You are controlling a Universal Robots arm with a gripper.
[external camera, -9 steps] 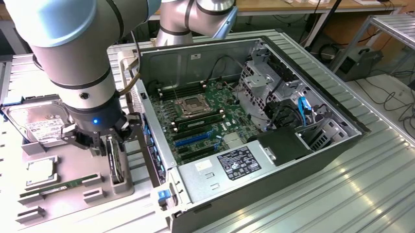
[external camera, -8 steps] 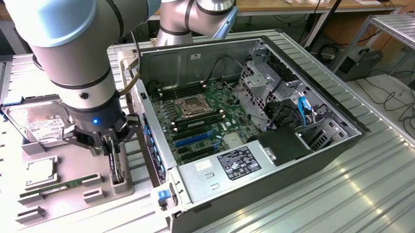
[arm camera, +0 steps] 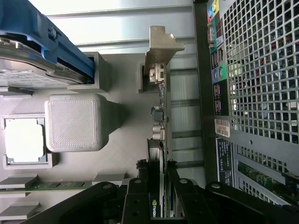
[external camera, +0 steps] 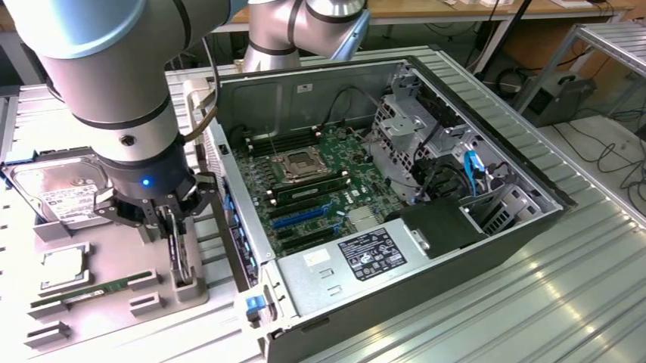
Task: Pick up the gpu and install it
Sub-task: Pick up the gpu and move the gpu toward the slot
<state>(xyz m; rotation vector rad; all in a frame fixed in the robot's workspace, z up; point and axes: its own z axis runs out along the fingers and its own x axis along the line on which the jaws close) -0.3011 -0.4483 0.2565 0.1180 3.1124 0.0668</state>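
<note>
The jaws are closed over the top edge of the gpu (arm camera: pixel 161 116), one finger against each face, so they look to be pinching it. The finger bodies cover the contact itself. The gpu (external camera: pixel 180 253) stands on edge directly below the jaws, seated in a slot of the grey holder (external camera: pixel 111 249) on the bench (external camera: pixel 525 302). Its metal bracket (arm camera: pixel 161 46) is at the end away from the jaws.

The hold is on a thin edge, so the card could slip or swing if the pinch is light. If the grip is off the card's middle, the heavier end could dip and jam in the slot on a lift. The computer case (external camera: pixel 525 219) stands just beside the jaws on one side, near enough that the bracket could catch its wall. The hard drive (external camera: pixel 60 189), the processor (external camera: pixel 63 268) and the memory stick (external camera: pixel 86 293) lie on the other side of the jaws, well clear.

The card's lower edge and its connector are hidden in the holder. The part of the card behind the jaws is cut off, so I cannot tell how central the grip is. The arm covers part of the holder in the exterior view. On the motherboard (external camera: pixel 313 189) I cannot tell which slot is meant for the card
</note>
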